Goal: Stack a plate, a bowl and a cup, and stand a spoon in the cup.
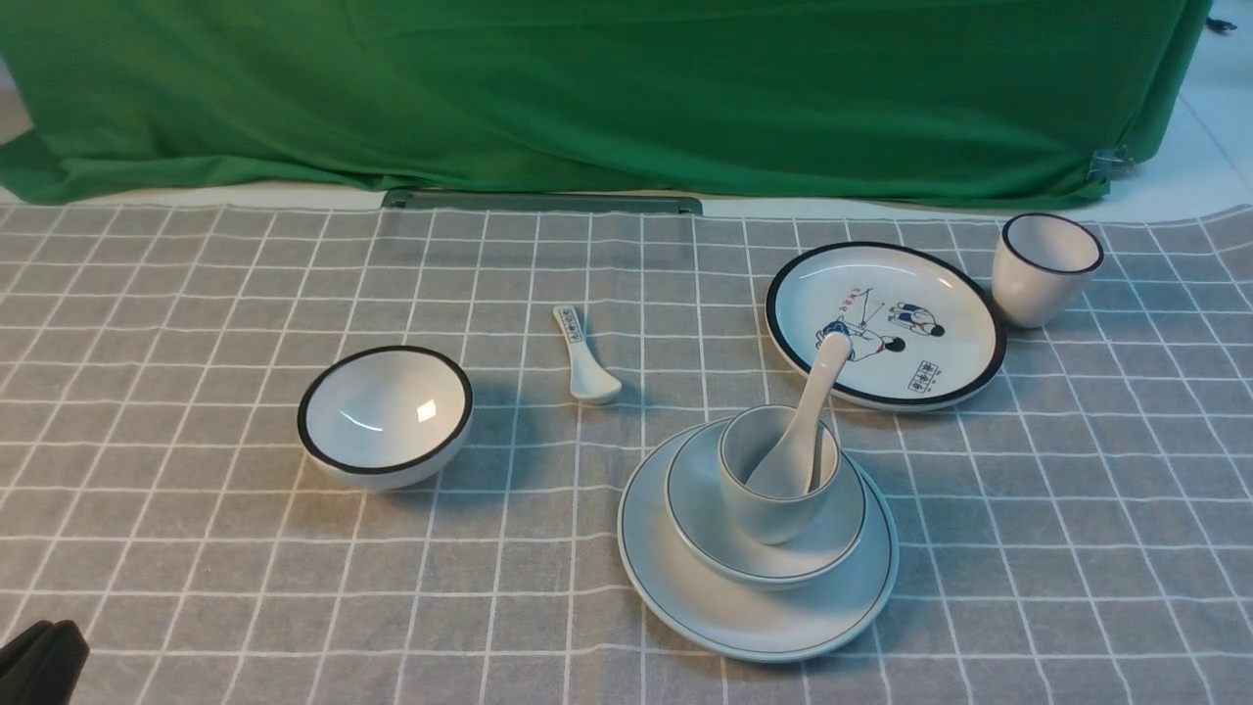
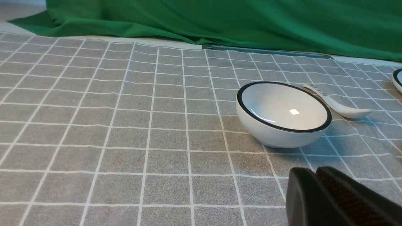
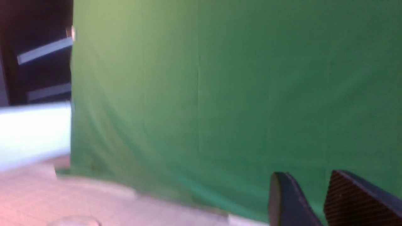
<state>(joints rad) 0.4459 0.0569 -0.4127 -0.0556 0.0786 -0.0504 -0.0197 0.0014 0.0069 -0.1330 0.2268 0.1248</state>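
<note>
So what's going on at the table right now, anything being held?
Nothing is being held. The large plain grey-white plate carries the shallow grey-white bowl, the small handleless grey-white cup sits in that bowl, and the glossy white ceramic spoon leans in the cup. The left gripper is shut and empty, near the black-rimmed white bowl. The right gripper is open, facing the green backdrop.

Glazed ceramic, softly glossy: plate (image 1: pixel 754 612), bowl (image 1: pixel 773 558), cup (image 1: pixel 773 509), spoon (image 1: pixel 808 431). Matt woven checked cloth (image 1: pixel 196 548) over bench. Ribbed dark pad on left hand (image 2: pixel 342 201).
</note>
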